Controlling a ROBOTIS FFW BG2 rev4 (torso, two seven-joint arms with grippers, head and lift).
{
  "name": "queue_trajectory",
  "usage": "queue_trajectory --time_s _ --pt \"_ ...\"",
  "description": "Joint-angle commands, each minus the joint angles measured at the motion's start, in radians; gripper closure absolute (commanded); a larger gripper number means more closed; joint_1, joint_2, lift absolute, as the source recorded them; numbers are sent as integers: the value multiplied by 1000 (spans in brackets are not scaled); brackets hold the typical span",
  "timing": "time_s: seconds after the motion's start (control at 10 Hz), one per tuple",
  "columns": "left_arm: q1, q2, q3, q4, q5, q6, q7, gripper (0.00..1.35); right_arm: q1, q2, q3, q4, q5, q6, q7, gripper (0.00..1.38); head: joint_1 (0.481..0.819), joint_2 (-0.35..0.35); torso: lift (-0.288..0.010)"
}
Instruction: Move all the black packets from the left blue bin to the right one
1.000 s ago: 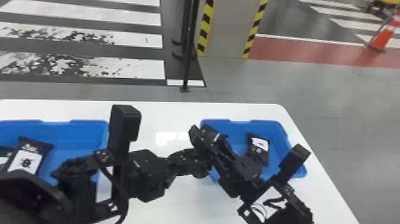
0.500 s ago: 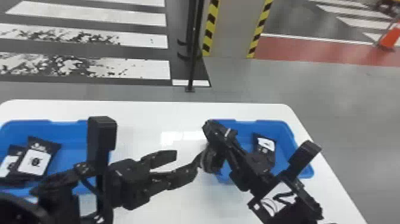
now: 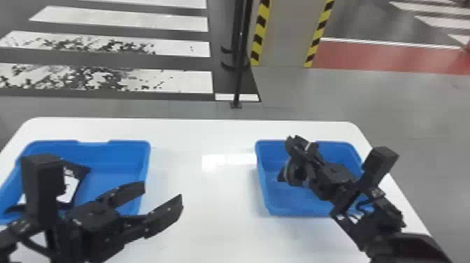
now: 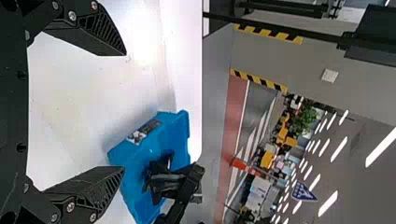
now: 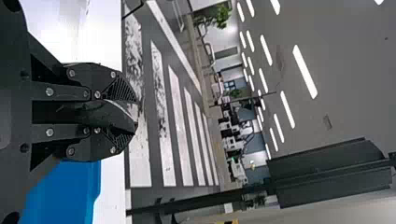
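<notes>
At the far left, the left blue bin (image 3: 115,154) holds at least 1 black packet (image 3: 72,185) with a white label, partly behind my left arm; I cannot count what else lies there. My left hand (image 3: 162,194) is spread wide with nothing between its 2 fingers, over the near right side of that bin and the bare tabletop (image 3: 203,227) beside it. I judge it well placed to go back in for another packet.

Farther right, my right hand (image 5: 135,112) is pinched on a dark, glossy packet (image 5: 105,115), over the right blue bin (image 3: 297,210). Its 2 fingers press in from either side, with the packet's end just about level with their tips. The step seems to be delivery: lower this 1 a little, well inside the walls, and let go.

I expect each packet to be light and soft, a film pouch that gives under pressure and slides if caught only by a corner. It should not be very fragile, yet a hard squeeze could crease it or shift what is inside. For the next pick I would take hold across the middle, or gather a good fold of an edge, clear of the bin wall.
</notes>
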Motion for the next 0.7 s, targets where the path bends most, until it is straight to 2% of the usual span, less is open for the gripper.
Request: queue_trajectory --time_s 0.0,0.1,0.2,0.3,0.4,0.6 --pt "28 -12 52 -18 -6 4 -1 179 -51 -1 -48 92 73 7 0 1239 695 -147 -140" --pt "43 -20 80 -28 -14 2 -1 179 -68 -1 -70 139 101 27 0 981 695 -154 -140" --pt "50 -26 101 -35 -20 2 -1 179 -63 -1 -80 148 125 27 0 553 695 -165 -140" --pt "60 -32 129 -48 -34 2 -1 174 -36 8 -96 119 147 22 -6 203 695 -170 -140" --pt "60 -36 151 -50 -42 2 -1 176 20 23 -118 63 163 2 -20 111 695 -165 -140" --pt "58 -40 197 -53 -66 14 -1 179 189 54 -130 -124 181 -47 -61 127 695 -156 -140"
